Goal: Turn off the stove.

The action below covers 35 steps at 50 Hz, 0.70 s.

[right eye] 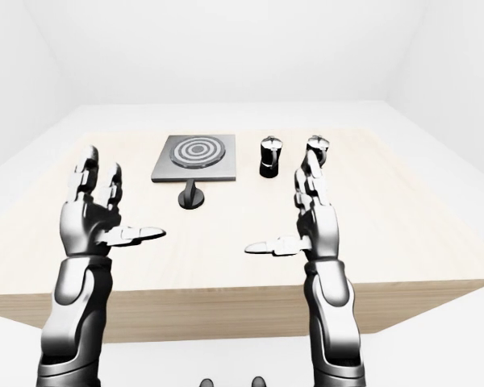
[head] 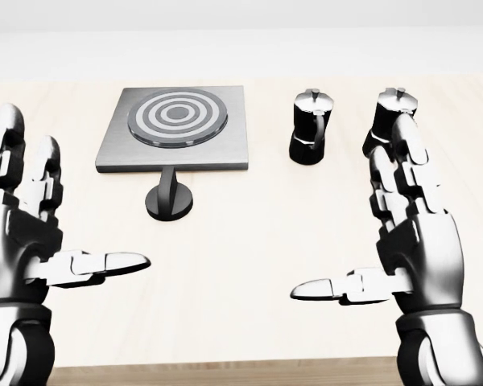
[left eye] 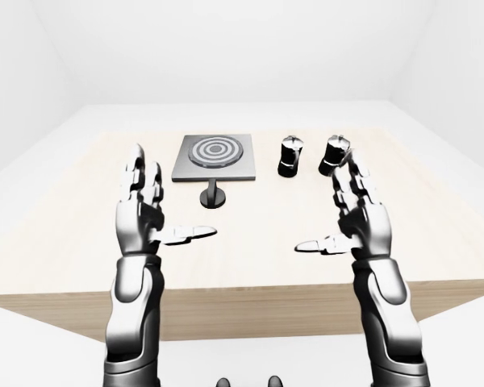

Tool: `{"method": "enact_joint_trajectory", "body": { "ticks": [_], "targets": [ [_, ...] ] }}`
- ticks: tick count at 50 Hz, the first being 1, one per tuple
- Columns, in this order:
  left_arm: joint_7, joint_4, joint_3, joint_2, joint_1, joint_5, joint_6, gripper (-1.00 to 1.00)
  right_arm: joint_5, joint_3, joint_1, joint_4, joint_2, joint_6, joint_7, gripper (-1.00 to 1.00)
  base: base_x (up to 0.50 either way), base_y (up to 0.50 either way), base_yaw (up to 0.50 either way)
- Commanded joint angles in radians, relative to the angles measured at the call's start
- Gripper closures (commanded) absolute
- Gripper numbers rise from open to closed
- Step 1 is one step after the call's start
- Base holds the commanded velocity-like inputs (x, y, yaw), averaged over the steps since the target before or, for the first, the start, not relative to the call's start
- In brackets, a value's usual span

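Observation:
The stove (head: pixel 175 129) is a grey square plate with a ringed burner, at the upper left of the head view. Its black knob (head: pixel 169 197) stands on the table just below the plate, its bar handle pointing toward the plate. My left hand (head: pixel 76 193) is raised at the left edge, open, palm inward, thumb pointing right, to the left of the knob and apart from it. My right hand (head: pixel 350 209) mirrors it at the right, open and holding nothing.
Two black moka pots stand right of the stove: one (head: pixel 311 127) in full view, the other (head: pixel 390 112) partly behind my right fingers. The pale wooden table (head: pixel 249 241) ends at its near edge (head: pixel 225 374) below my hands. White walls surround it.

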Motion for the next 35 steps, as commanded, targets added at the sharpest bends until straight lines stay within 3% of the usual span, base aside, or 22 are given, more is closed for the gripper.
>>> {"method": "enact_joint_trajectory", "body": {
  "ticks": [1, 16, 35],
  "targets": [
    [0.040, -0.153, 0.027, 0.021, -0.056, -0.067, 0.000, -0.98, 0.046, -0.033, -0.032, -0.187, -0.013, 0.000, 0.015, -1.00, 0.00, 0.00, 0.00],
    [0.041, -0.115, 0.037, 0.027, -0.062, -0.065, 0.000, -0.98, 0.062, -0.050, -0.012, -0.168, -0.013, 0.000, 0.026, -1.00, 0.00, 0.01, 0.00],
    [0.048, -0.093, 0.051, 0.038, -0.073, -0.073, 0.000, -0.98, 0.078, -0.051, -0.011, -0.171, -0.015, 0.000, 0.035, -1.00, 0.00, 0.50, 0.00]
  ]
}}
